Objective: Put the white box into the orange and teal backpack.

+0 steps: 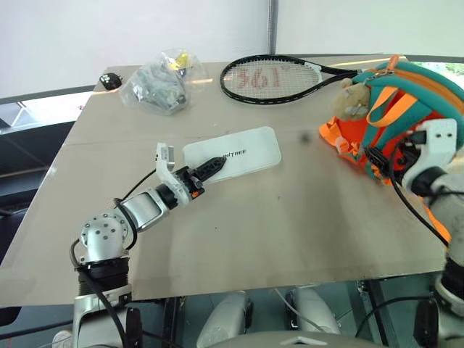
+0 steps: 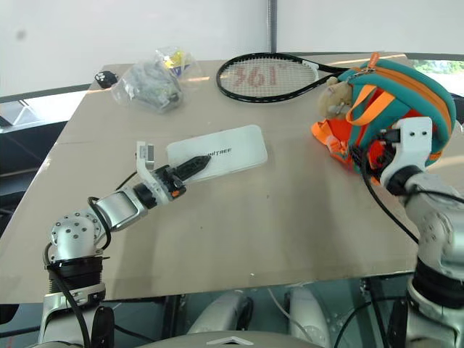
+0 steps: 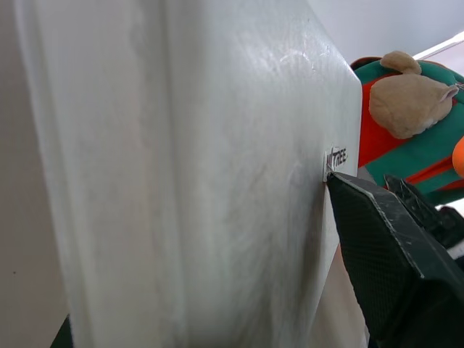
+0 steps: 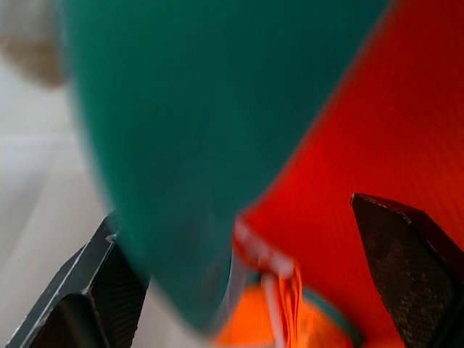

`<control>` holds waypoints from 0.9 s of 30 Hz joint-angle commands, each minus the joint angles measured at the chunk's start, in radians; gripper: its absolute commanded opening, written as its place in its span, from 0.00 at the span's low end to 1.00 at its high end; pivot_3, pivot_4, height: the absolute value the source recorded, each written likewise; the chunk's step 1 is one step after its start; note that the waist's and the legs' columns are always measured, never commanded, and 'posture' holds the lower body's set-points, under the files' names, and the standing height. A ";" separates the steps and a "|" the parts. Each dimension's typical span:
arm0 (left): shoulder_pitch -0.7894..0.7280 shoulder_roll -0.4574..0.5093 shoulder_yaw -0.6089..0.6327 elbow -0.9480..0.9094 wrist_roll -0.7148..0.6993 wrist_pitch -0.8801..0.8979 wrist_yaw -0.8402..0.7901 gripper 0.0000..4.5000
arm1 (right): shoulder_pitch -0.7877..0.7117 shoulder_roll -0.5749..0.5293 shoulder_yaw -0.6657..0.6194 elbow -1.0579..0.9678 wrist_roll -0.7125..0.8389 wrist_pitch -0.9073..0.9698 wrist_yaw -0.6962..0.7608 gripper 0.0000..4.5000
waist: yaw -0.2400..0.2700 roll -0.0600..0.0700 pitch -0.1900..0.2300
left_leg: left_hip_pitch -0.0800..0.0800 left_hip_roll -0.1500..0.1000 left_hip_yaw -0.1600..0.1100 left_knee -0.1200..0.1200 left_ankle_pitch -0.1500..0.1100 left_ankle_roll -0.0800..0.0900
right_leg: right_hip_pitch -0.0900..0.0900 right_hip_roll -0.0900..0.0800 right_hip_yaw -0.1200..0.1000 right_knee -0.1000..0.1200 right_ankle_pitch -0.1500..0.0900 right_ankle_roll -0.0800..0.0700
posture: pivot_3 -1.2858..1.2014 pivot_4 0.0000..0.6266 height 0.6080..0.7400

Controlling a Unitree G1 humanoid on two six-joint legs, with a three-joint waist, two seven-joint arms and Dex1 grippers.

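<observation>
White box (image 1: 233,153): held above the bench (image 1: 275,225), mid-left, well apart from the backpack.
Left gripper (image 1: 212,166): jaws grasping the box's near edge.
Orange and teal backpack (image 1: 406,109): bench's right side, beside the tennis racket (image 1: 272,78).
Right gripper (image 4: 254,283): jaws released, spread against the backpack's fabric.

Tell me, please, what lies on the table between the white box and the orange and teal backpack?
Nothing: in the left eye view the stretch of table between the white box and the orange and teal backpack is bare tabletop.
</observation>
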 commanded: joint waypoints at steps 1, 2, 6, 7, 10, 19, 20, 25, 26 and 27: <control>0.021 0.000 0.039 -0.092 -0.015 -0.025 -0.007 0.57 | -0.065 -0.012 0.052 0.101 -0.057 -0.172 -0.008 0.80 | 0.000 0.000 0.000 | 0.000 0.000 0.000 0.000 0.000 0.000 | 0.000 0.000 0.000 0.000 0.000 0.000 | 0.52 0.24 0.99; 0.033 -0.001 0.046 -0.109 -0.017 -0.032 -0.002 0.57 | -0.078 -0.015 0.068 0.130 -0.064 -0.216 0.009 0.72 | 0.000 0.000 0.000 | 0.000 0.000 0.000 0.000 0.000 0.000 | 0.000 0.000 0.000 0.000 0.000 0.000 | 0.52 0.24 0.99; 0.064 -0.016 0.072 -0.160 -0.017 -0.073 0.022 0.57 | -0.126 -0.021 0.098 0.218 -0.068 -0.367 0.068 0.30 | 0.002 0.000 0.000 | 0.000 0.000 0.000 0.000 0.000 0.000 | 0.000 0.000 0.000 0.000 0.000 0.000 | 0.52 0.24 0.99; 0.067 -0.021 0.075 -0.170 -0.009 -0.086 0.025 0.57 | -0.137 -0.024 0.105 0.234 -0.062 -0.397 0.092 0.18 | 0.002 0.000 0.000 | 0.000 0.000 0.000 0.001 0.000 0.000 | 0.000 0.000 0.000 0.000 0.000 0.000 | 0.52 0.24 0.99; 0.062 -0.048 0.082 -0.190 0.045 -0.159 0.021 0.57 | -0.168 -0.025 0.129 0.263 -0.023 -0.485 0.199 0.01 | 0.002 0.000 0.000 | 0.000 0.000 0.000 0.001 0.000 0.000 | 0.000 0.000 0.000 0.000 0.000 0.000 | 0.52 0.24 0.99; -0.051 -0.022 0.124 -0.134 0.178 -0.301 -0.031 0.57 | -0.273 0.010 0.241 0.219 0.249 -0.498 0.615 0.01 | -0.004 0.000 0.000 | -0.001 0.000 0.000 0.001 0.000 0.000 | 0.000 0.000 -0.001 0.000 0.000 0.000 | 0.52 0.24 0.99; -0.066 -0.016 0.138 -0.132 0.177 -0.313 -0.036 0.57 | -0.273 0.010 0.239 0.190 0.294 -0.469 0.636 0.01 | -0.005 0.000 0.001 | -0.002 0.000 -0.001 0.001 0.000 0.000 | 0.000 0.000 -0.001 -0.001 0.000 0.000 | 0.52 0.24 0.99; -0.109 0.025 0.172 -0.146 0.189 -0.338 -0.059 0.57 | -0.271 -0.029 0.194 0.104 0.487 -0.326 0.656 0.01 | -0.004 0.000 0.001 | -0.008 0.000 -0.002 0.002 0.000 0.000 | -0.005 0.000 -0.002 -0.002 0.000 0.000 | 0.52 0.24 0.99; -0.113 0.041 0.181 -0.150 0.183 -0.335 -0.074 0.57 | -0.255 -0.059 0.203 0.084 0.497 -0.310 0.679 0.01 | -0.003 0.000 0.001 | -0.008 0.000 -0.002 0.002 0.000 0.000 | -0.005 0.000 -0.003 -0.002 0.000 0.000 | 0.52 0.24 0.99; -0.113 0.056 0.188 -0.152 0.175 -0.330 -0.091 0.57 | -0.239 -0.086 0.211 0.067 0.506 -0.298 0.700 0.01 | 0.000 0.000 0.001 | -0.009 0.000 -0.002 0.003 0.000 0.000 | -0.005 0.000 -0.003 -0.002 0.000 0.000 | 0.52 0.24 0.99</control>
